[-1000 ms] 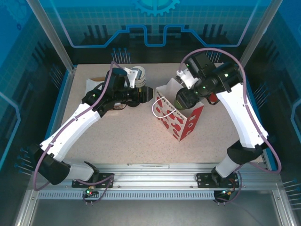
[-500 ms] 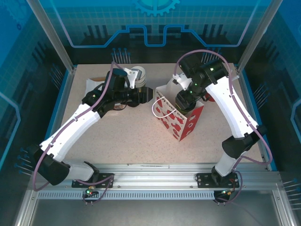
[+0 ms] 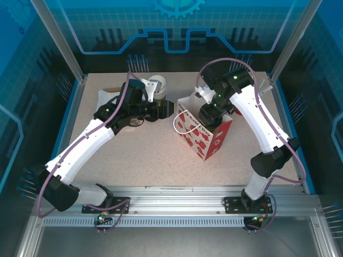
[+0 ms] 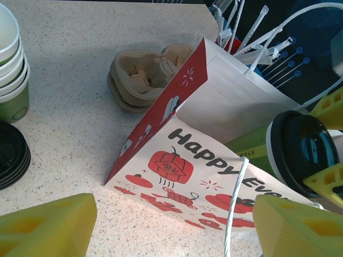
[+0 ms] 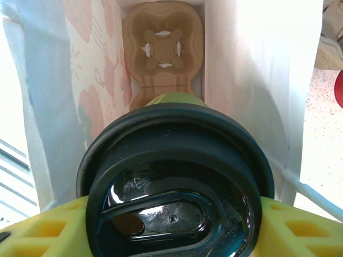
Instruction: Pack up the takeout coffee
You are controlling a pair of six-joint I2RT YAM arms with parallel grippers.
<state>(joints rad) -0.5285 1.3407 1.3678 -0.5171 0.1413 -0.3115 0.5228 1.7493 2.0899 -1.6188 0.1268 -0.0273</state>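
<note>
Over the open mouth of the gift bag (image 3: 202, 140), the right gripper (image 5: 171, 227) clasps the takeout coffee (image 5: 177, 176) by its sides, lid uppermost and base pointing down into the bag. From the right wrist we look past the black lid to a cardboard carrier (image 5: 163, 48) lying on the bag's floor, beneath the cup. The left gripper (image 4: 174, 230) hovers just beside the bag's printed face, its jaws spread wide and holding nothing. We judge the step in hand to be lowering the coffee into the bag, so the packing is well along but not finished. Next we need a straight descent that holds the cup upright, clear of the paper walls and the cord handle (image 4: 236, 203), then seats it in a carrier well before release. The bag stands unsupported on the counter (image 3: 144, 155), so a brush against a wall could tip it.
</note>
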